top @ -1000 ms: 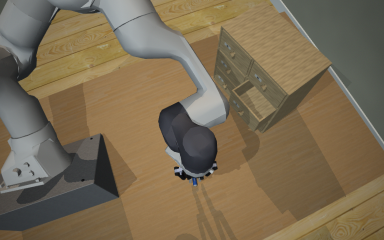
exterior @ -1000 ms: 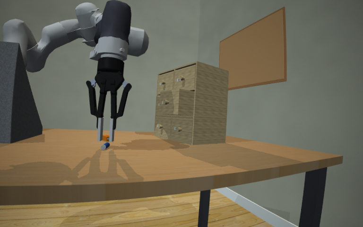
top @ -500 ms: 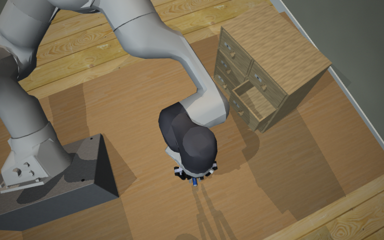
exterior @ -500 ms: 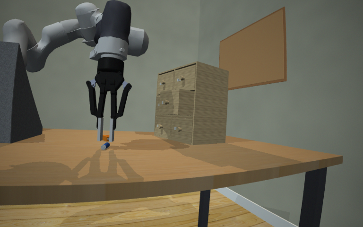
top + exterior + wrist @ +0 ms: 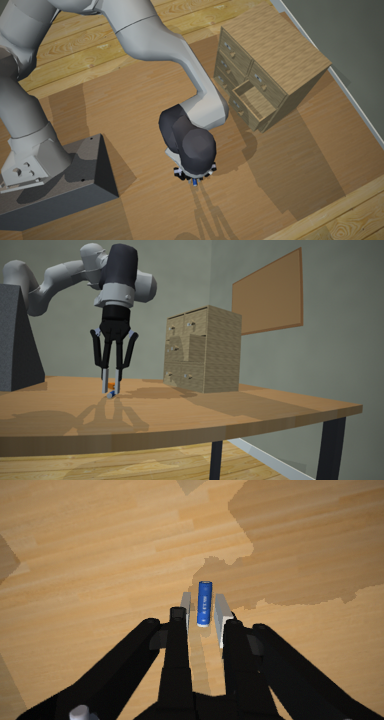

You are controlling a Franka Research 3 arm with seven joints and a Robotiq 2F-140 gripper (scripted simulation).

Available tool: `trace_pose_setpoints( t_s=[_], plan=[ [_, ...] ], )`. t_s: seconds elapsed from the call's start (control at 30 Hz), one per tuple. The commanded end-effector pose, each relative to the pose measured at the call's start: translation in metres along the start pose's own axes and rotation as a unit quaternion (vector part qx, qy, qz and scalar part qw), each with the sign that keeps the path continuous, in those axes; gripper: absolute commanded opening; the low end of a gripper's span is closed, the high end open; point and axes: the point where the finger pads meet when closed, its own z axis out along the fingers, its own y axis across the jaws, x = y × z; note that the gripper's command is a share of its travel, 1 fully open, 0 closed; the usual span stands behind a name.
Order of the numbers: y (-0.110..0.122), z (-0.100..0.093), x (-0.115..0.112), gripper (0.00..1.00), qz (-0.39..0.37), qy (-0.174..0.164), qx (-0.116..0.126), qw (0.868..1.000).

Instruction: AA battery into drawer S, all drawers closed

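The blue AA battery (image 5: pixel 204 603) lies flat on the table; it also shows in the exterior view (image 5: pixel 111 394) and just below the wrist in the top view (image 5: pixel 195 182). My gripper (image 5: pixel 202 604) points straight down with its fingertips low on either side of the battery, narrowly open, with a small gap on each side. It does not grip the battery. The small wooden chest (image 5: pixel 266 59) stands at the far right of the table. One middle-row drawer (image 5: pixel 253 103) is pulled out and looks empty. The drawer labels are too small to read.
A small orange object (image 5: pixel 111 385) lies on the table just behind the fingers. The arm's grey pedestal (image 5: pixel 56 181) stands at the left. The chest (image 5: pixel 205 350) stands near the wall, and the table edge runs close behind it.
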Motion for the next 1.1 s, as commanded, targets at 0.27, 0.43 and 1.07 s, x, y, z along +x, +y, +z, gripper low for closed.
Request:
trace_pose_setpoints(
  t_s=[0.27, 0.43, 1.07],
  plan=[
    [0.0026, 0.0094, -0.0006, 0.17, -0.004, -0.002, -0.003, 1.000],
    [0.0026, 0.0094, -0.0006, 0.17, -0.004, -0.002, -0.003, 1.000],
    [0.0026, 0.0094, -0.0006, 0.06, -0.004, -0.002, -0.003, 1.000]
  ],
)
